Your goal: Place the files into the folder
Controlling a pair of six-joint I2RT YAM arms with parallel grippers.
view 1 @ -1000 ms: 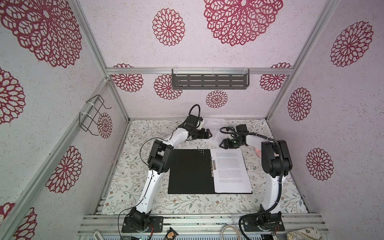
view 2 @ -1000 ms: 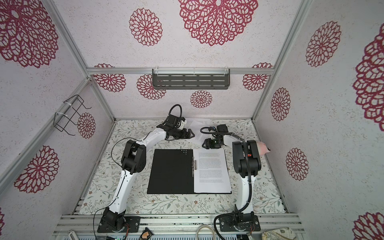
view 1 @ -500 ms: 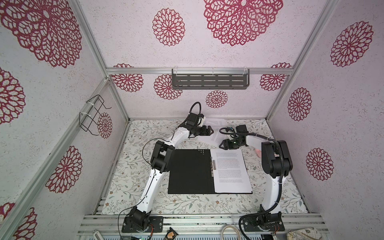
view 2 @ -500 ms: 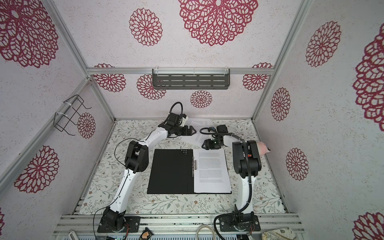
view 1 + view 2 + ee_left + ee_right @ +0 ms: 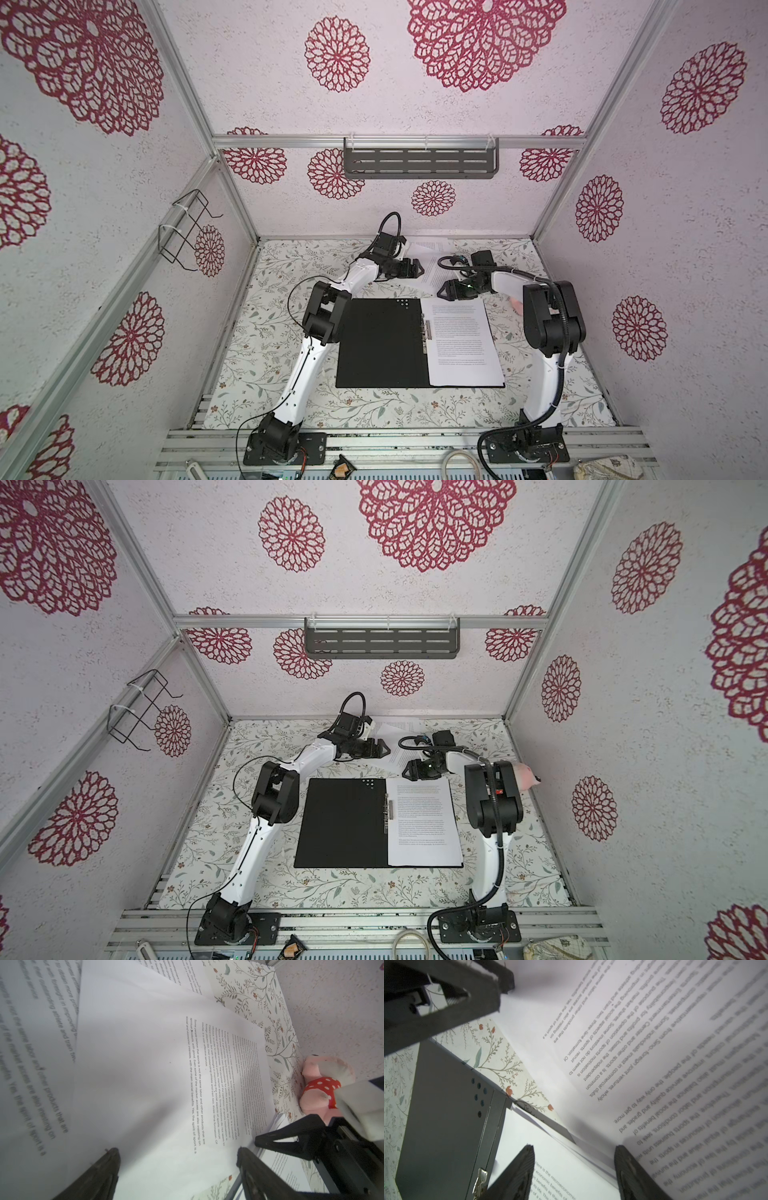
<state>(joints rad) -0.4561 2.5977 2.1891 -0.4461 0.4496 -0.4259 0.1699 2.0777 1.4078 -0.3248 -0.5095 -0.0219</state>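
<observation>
files [image 5: 428, 249] behind folder [image 5: 380, 340]; sheets [image 5: 463, 345] inside folder.

Grey slotted metal shelf [image 5: 419, 163] mounted on pale, crimson-rosette wall [image 5: 490, 208]. Below it: leaf-printed white tabletop cover [image 5: 266, 357]. Left of it: black wire rack [image 5: 189, 230].

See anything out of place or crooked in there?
A pink stuffed toy in a red spotted dress lies by the right wall, unrelated to paperwork. The loose printed sheets at the back lie fanned and askew.
</observation>
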